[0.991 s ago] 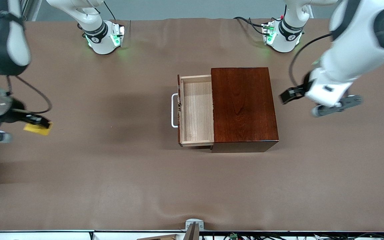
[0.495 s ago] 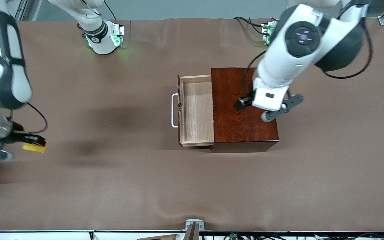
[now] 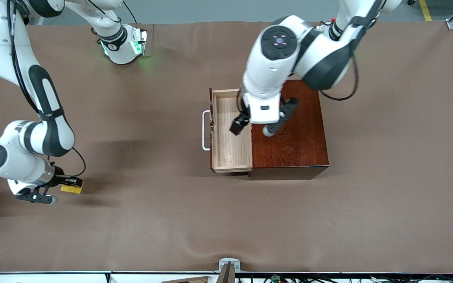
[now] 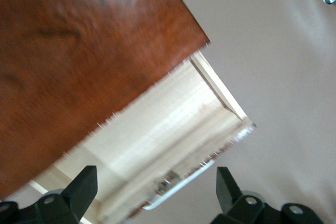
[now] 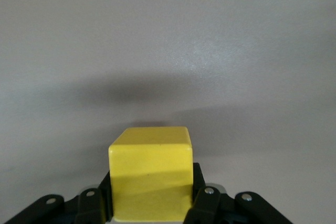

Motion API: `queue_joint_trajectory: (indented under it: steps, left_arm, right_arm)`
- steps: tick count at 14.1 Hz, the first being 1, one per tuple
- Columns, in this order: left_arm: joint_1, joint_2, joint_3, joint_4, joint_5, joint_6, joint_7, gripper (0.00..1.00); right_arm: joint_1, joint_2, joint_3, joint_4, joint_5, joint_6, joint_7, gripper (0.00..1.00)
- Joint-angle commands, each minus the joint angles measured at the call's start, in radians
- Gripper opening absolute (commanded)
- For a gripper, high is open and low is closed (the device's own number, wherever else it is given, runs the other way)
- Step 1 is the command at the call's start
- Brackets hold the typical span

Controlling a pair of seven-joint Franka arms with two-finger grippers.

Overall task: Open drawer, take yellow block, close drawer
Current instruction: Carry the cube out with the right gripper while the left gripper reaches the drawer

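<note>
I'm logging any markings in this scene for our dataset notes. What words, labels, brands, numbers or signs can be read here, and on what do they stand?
None can be read.
Right arm's base collar: a small white mark, too small to read.
Left arm's joint cap: pinkish marks, not legible.
Yellow block, drawer, wooden box: plain, no text.

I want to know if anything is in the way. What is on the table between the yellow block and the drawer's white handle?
Nothing: in the front view only bare brown table lies between the yellow block and the white handle.
</note>
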Motion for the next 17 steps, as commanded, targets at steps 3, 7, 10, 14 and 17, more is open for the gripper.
queue_joint_trajectory:
  steps: [3,7,10,14,17]
  left_arm:
    - [-0.105,0.087,0.030,0.078,0.020,0.127,-0.383,1.00]
    - [-0.213,0.176,0.099,0.120,0.017,0.179,-0.638,1.00]
    - [-0.248,0.219,0.116,0.132,0.017,0.236,-0.757,1.00]
    - [-0.264,0.270,0.110,0.183,0.010,0.280,-0.771,1.00]
    - [-0.264,0.284,0.113,0.178,-0.030,0.276,-0.771,1.00]
  right_arm:
    - [-0.015,0.048,0.007,0.024,0.003,0.049,-0.053,0.00]
    - [-0.017,0.062,0.006,0.024,0.002,0.069,-0.065,0.00]
    - [-0.020,0.077,0.006,0.027,0.002,0.071,-0.065,0.00]
    - [-0.018,0.079,0.007,0.032,0.003,0.072,-0.059,1.00]
    - [-0.015,0.042,0.009,0.032,0.003,0.054,-0.107,1.00]
